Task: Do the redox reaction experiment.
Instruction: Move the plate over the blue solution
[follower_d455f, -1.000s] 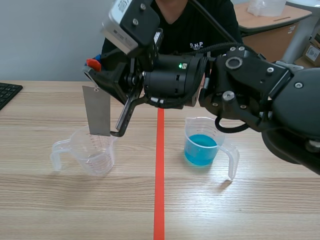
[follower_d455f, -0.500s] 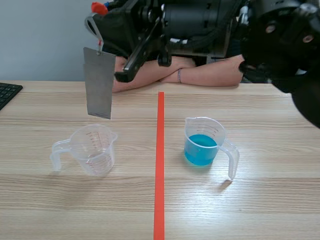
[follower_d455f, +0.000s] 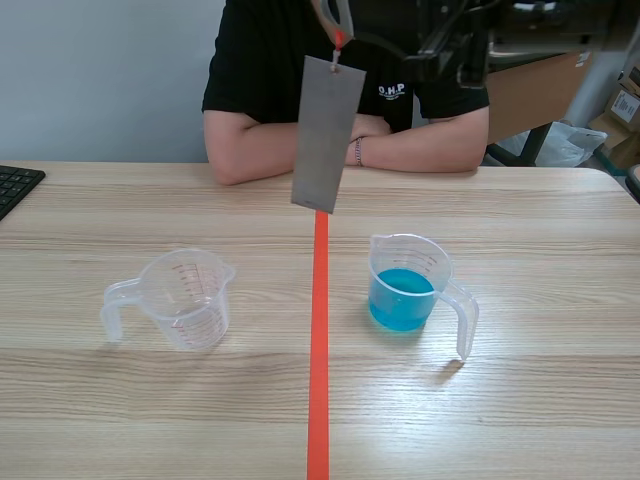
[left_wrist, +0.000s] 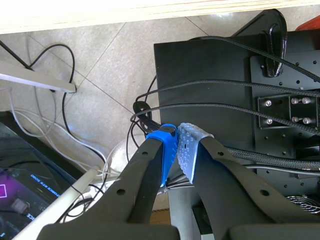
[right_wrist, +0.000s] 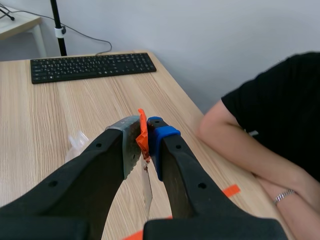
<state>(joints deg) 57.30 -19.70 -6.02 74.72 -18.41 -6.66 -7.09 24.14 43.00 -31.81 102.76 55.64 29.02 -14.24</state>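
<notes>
Closest in, the left gripper (left_wrist: 176, 146) is parked off the table with its two pads pressed together on nothing. Ahead of it there are mostly floor (left_wrist: 100, 60), black equipment and a tangle of cables (left_wrist: 150, 107), so it looks out of the job for now.

On the table (follower_d455f: 550, 400), two clear cups sit either side of the tape line (follower_d455f: 318, 350) that runs up the middle of the frame. The empty measuring cup (follower_d455f: 187, 298) is at centre left, handle turned outward. The measuring cup of blue liquid (follower_d455f: 405, 290) is at centre right, upright and roughly half full. They are well apart, I'd guess so that either can be approached without knocking the other.

Above them, at upper centre, a grey metal strip (follower_d455f: 325, 133) hangs in the air, a little tilted, touching neither cup. Its lower edge lines up with the far end of the tape line. The right gripper (right_wrist: 142, 131) is clamped on the small orange-red tab (right_wrist: 142, 134) at the strip's top, and the strip dangles below its fingers. Pinching only the tab leaves the whole metal face bare and hanging freely, which would suit lowering it into the blue liquid. That dip hasn't happened yet.

Across the table at the frame's top, a person (follower_d455f: 340, 90) rests folded forearms on the far edge, clear of the glassware. A keyboard (follower_d455f: 15, 185) lies at the far left edge.
</notes>
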